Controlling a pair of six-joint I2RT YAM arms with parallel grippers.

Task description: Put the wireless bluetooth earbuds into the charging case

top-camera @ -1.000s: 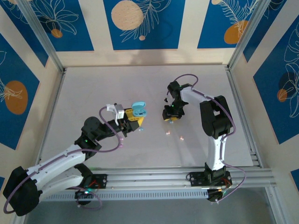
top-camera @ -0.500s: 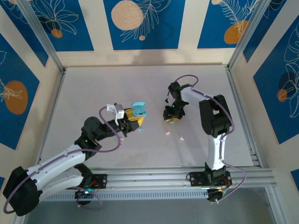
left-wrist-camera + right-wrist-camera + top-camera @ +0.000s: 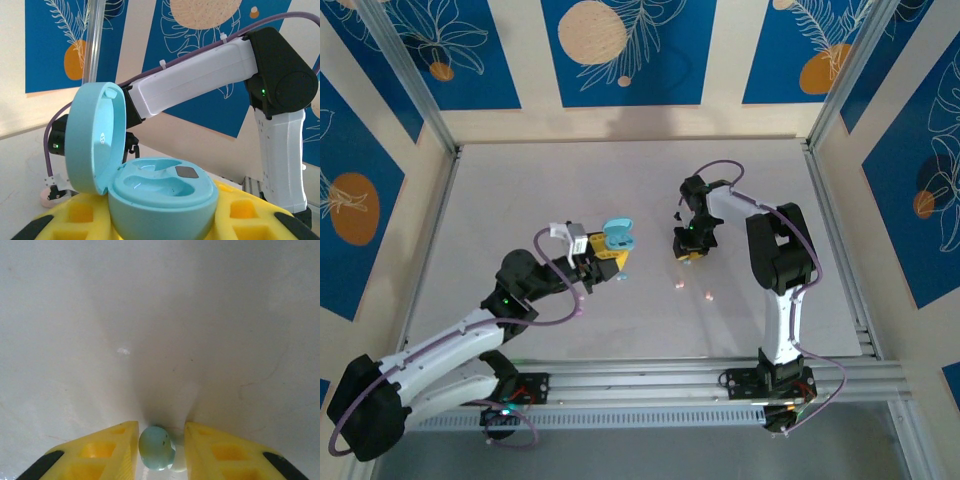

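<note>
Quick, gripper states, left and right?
Left gripper: closed on the open blue case.
Right gripper: around a blue earbud on the table; whether it grips cannot be told.

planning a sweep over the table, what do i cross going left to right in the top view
left arm base → blue case → first pink bud → second pink bud → right arm base; the right tool overlaps the first bud sideways, so it's left out
</note>
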